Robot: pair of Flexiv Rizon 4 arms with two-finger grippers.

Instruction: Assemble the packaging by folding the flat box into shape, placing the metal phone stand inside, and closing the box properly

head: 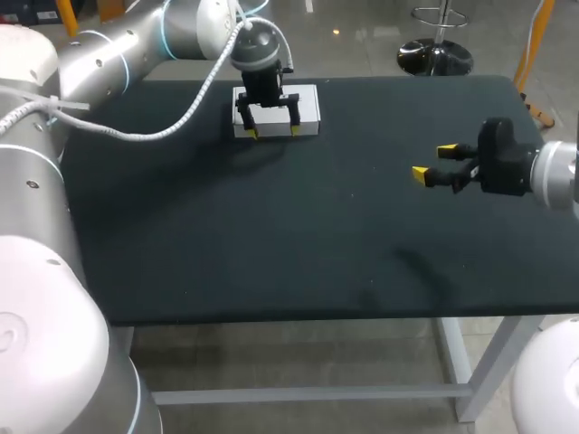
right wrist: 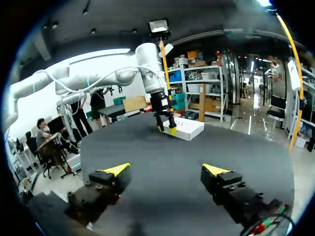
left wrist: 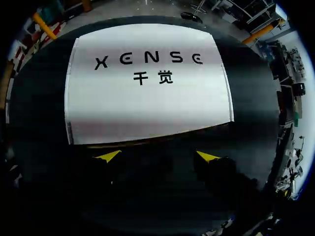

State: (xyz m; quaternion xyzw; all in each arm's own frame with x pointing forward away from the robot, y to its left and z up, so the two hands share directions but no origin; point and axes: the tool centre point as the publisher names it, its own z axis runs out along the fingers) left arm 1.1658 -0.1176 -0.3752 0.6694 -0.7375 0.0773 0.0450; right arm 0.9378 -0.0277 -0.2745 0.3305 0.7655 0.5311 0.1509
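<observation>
The left gripper (head: pixel 273 132) is released: its 2 yellow tips stand spread with nothing between them. In the left wrist view the gripper (left wrist: pixel 157 156) has both tips just short of the near edge of the white box (left wrist: pixel 147 98), which lies ahead of them, printed face up. I cannot tell whether the tips touch that edge.

In the head view the box (head: pixel 308 104) sits at about 11 o'clock on the black table (head: pixel 271 253), close to the far edge. It looks formed and shut. The metal phone stand shows in no view, so whether it is inside cannot be judged.

The right gripper (head: pixel 434 162) hangs at about 3 o'clock over the table, fingers apart and empty, well apart from the box. In the right wrist view the right gripper (right wrist: pixel 165 170) has the box (right wrist: pixel 184 129) far ahead, under the left arm.

The risk, as I judge it: a light box near the far edge could slide toward 12 o'clock and off the table if the spread tips push its near side unbraced. Pressing down off-centre could dent a flap or tilt the box.
</observation>
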